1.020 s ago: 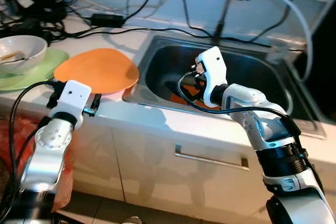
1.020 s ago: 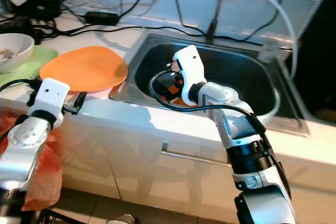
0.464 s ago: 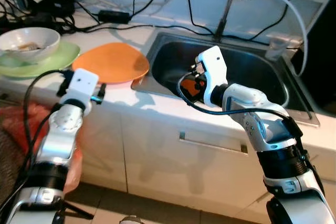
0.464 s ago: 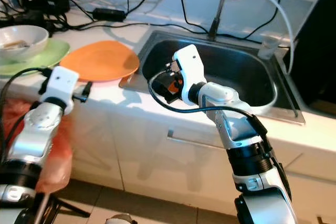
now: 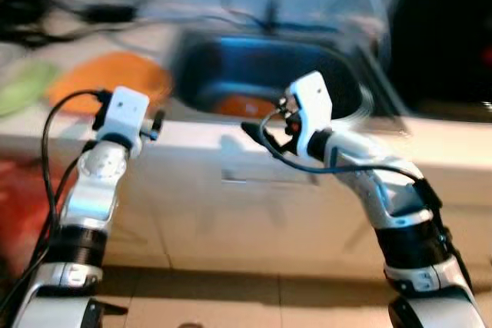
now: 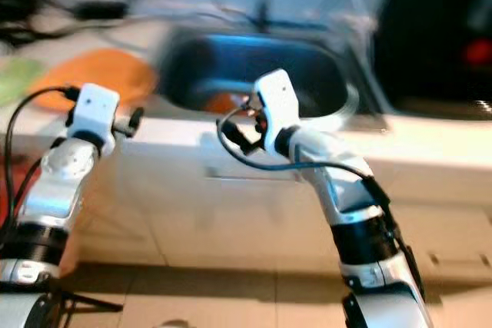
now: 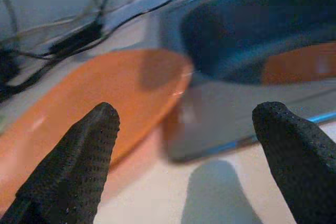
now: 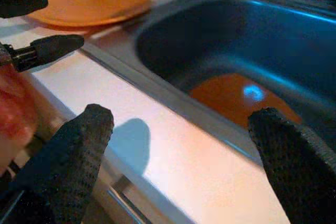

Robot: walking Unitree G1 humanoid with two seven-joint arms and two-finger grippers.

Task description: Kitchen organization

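The eye views are blurred. An orange plate lies on the white counter left of the dark sink. A second orange dish rests on the sink bottom. My left gripper is open and empty over the counter's front edge, pointing toward the orange plate and the sink corner. My right gripper is open and empty too, held above the counter strip in front of the sink. In the right wrist view, the left gripper's fingers poke in beside the plate.
A green plate sits at the far left of the counter. Cables run along the back wall. White cabinet fronts with a bar handle are below the counter, a red bag hangs at the left, and tiled floor lies beneath.
The camera has pulled back and dipped, blurring the picture. My right gripper has come out of the sink to the counter's front strip. The left gripper has risen above the edge.
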